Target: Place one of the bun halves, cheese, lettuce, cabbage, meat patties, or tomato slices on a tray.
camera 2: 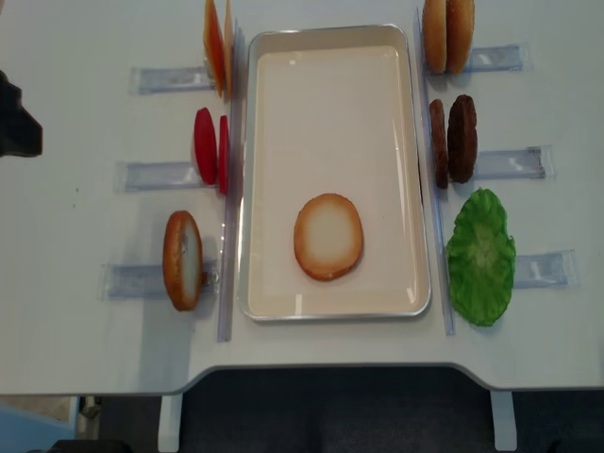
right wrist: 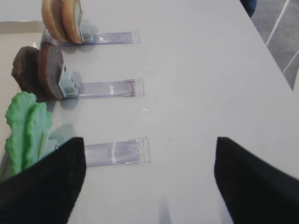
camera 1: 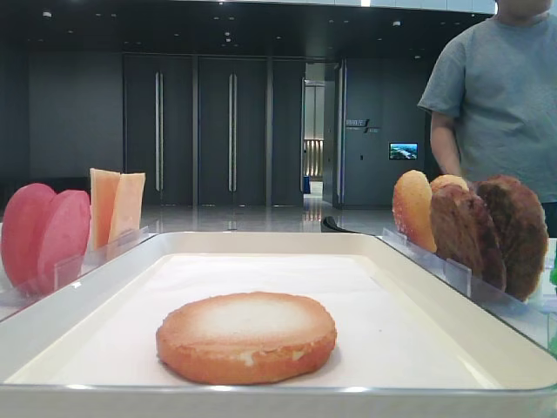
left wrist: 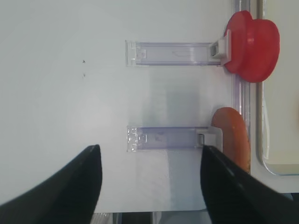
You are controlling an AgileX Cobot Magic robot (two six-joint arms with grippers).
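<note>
Left pincer (left wrist: 149, 161) empty, tips cut off — bun half (camera 2: 328, 236) on tray (camera 2: 330, 313).

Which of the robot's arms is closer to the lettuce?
Right. Its fingers hang on the lettuce's side of the tray, though not close to it. The left fingers are across the tray, well out past the bun and tomato slices.

Dark panelled wall (camera 1: 200, 131), glossy floor (camera 1: 235, 218)

A white bench (camera 2: 85, 349) is carrying a white tray (camera 2: 332, 313) at its middle, with clear plastic holders (camera 2: 156, 176) lying along the tray's left and right sides.
</note>
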